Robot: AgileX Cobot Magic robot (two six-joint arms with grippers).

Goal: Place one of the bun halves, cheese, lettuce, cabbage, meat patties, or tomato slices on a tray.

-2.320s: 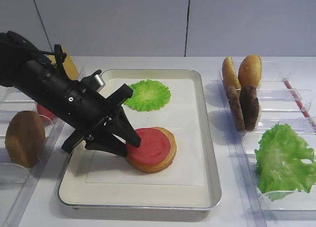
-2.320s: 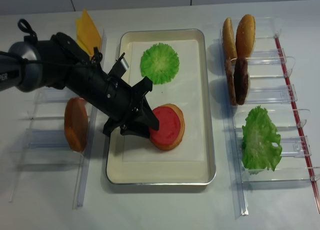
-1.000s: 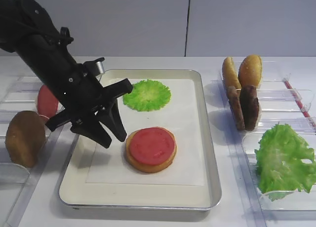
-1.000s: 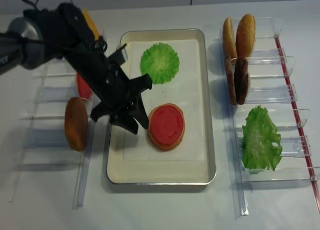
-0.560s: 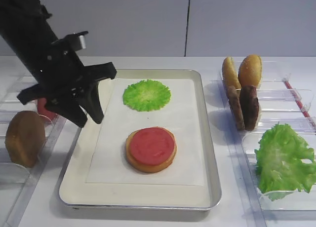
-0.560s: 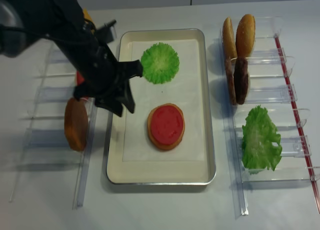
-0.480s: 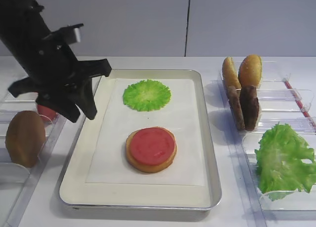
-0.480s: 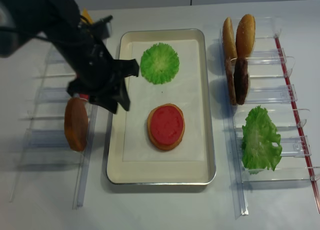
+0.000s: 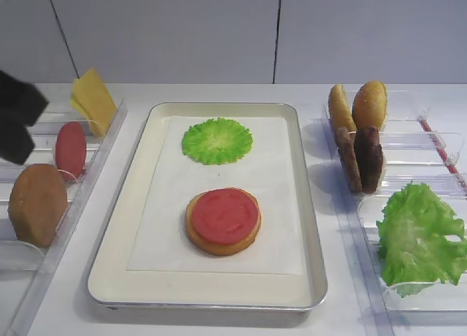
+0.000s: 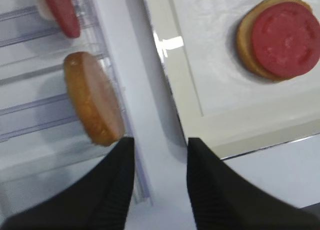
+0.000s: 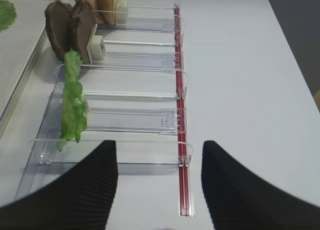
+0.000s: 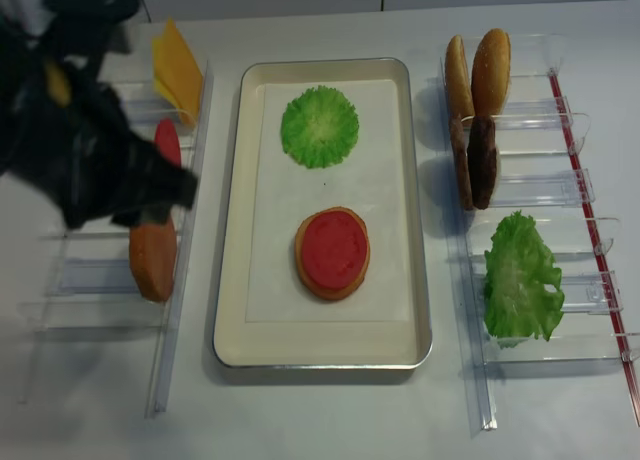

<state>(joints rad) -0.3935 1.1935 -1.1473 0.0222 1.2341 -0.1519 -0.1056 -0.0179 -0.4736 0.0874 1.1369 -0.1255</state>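
Observation:
On the tray [image 9: 309, 226], a tomato slice [image 9: 225, 215] lies flat on a bun half [image 9: 200, 241], with a round green leaf [image 9: 217, 140] behind them. My left gripper [image 10: 160, 177] is open and empty, hovering over the table strip between the tray's left rim [image 10: 170, 85] and the left rack. The left arm [image 12: 85, 155] shows blurred over that rack. My right gripper [image 11: 159, 155] is open with nothing between its fingers, above bare table at the near end of the right rack [image 11: 120, 117].
The left rack holds an upright bun half [image 9: 36, 204], a tomato slice [image 9: 70, 150] and cheese [image 9: 93, 100]. The right rack holds bun halves [image 9: 368, 104], meat patties [image 9: 361, 157] and leafy lettuce [image 9: 423, 234]. A red strip [image 11: 179, 90] runs along the right rack.
The left gripper let go of the tomato slice on the bun and drew back up and to the left, off the tray, to over the left rack.

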